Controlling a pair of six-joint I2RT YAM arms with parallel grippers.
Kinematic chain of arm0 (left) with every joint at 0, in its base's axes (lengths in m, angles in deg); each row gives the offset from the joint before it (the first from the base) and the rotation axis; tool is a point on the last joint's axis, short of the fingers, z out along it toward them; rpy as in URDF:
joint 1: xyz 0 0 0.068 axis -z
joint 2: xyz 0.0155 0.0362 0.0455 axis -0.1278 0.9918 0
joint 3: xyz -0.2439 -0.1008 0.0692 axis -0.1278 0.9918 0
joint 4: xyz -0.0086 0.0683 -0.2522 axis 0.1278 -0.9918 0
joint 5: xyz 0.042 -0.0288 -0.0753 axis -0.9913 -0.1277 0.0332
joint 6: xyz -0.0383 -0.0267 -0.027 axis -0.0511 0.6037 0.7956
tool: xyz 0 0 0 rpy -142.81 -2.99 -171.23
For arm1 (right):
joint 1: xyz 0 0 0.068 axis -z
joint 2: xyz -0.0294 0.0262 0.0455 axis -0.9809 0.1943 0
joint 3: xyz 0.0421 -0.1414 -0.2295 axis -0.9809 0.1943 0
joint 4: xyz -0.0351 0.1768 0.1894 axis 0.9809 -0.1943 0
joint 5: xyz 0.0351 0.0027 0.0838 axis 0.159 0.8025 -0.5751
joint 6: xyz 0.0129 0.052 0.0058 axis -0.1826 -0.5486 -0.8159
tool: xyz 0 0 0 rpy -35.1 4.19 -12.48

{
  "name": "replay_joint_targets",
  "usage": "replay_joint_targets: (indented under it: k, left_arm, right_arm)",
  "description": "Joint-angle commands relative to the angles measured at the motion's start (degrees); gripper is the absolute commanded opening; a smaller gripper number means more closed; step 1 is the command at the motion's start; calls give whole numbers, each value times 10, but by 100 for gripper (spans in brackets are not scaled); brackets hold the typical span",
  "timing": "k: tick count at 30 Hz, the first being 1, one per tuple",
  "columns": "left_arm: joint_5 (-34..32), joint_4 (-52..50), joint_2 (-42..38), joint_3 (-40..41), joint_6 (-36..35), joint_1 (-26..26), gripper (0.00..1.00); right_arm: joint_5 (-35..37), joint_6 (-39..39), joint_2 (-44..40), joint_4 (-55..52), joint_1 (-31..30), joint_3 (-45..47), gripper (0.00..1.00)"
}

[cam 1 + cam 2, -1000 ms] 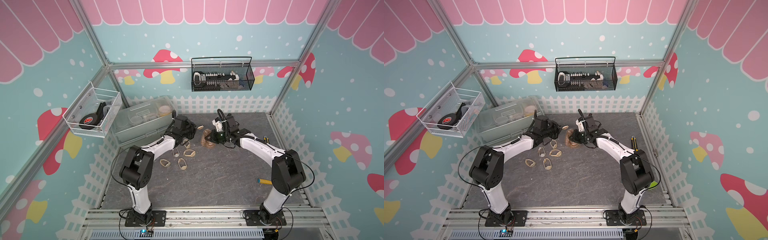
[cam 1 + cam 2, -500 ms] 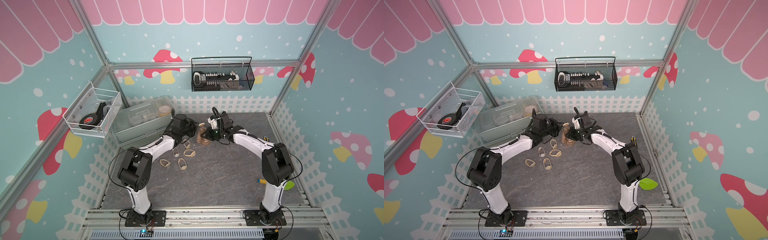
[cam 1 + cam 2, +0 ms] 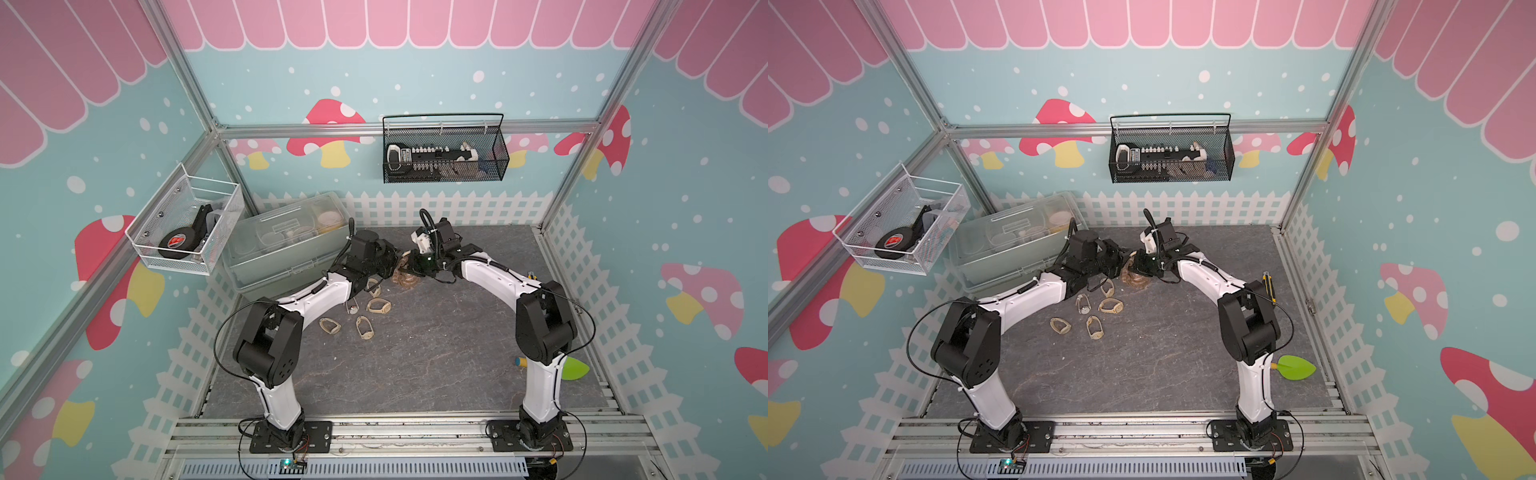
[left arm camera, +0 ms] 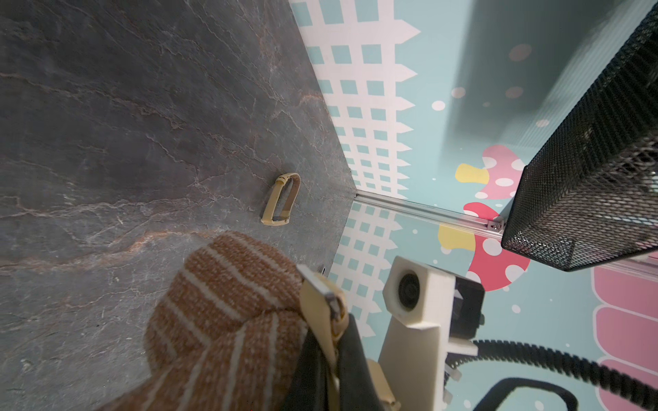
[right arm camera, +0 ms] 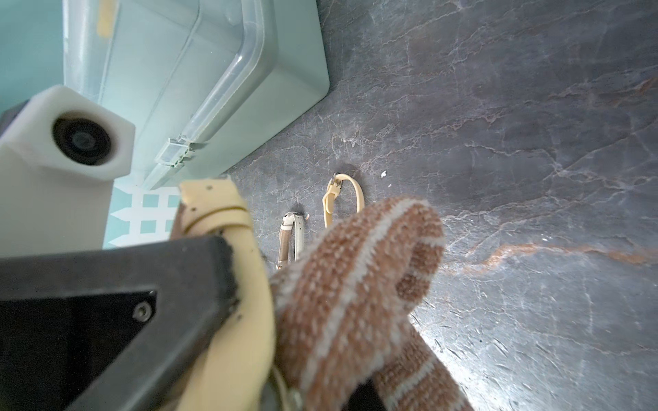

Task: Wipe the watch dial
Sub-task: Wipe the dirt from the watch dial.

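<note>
The grey table (image 3: 436,353) is the biggest thing. A clear box (image 3: 282,245) sits on it at 10 o'clock. The two arms meet near 12 o'clock. The right gripper (image 3: 417,266) is squeezed tight on a brown stripy cloth (image 3: 406,280), which hangs down under it. The left gripper (image 3: 395,261) is squeezed tight on the strap of a cream watch (image 4: 322,302). The cloth touches the watch, at 3 o'clock from the left gripper. Some loose watches (image 3: 378,306) lie at 6 o'clock from it.

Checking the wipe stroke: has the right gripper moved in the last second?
Yes. The right gripper has shifted sideways toward the clear storage box, closer to the left gripper.
</note>
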Motion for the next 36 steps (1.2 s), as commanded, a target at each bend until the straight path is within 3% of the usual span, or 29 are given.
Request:
replay_joint_targets:
  k: [1, 18, 26, 36]
  left_arm:
    - [19, -45, -23, 17, -27, 11, 0]
    - [8, -57, -62, 72, -53, 12, 0]
    - [6, -52, -74, 64, -44, 1, 0]
    - [3, -29, -66, 59, -25, -21, 0]
  right_arm:
    - [2, 7, -3, 15, 16, -31, 0]
    - [4, 1, -61, -6, 34, -58, 0]
    - [2, -4, -91, 14, 56, 19, 0]
    - [-17, -21, -143, 57, 43, 140, 0]
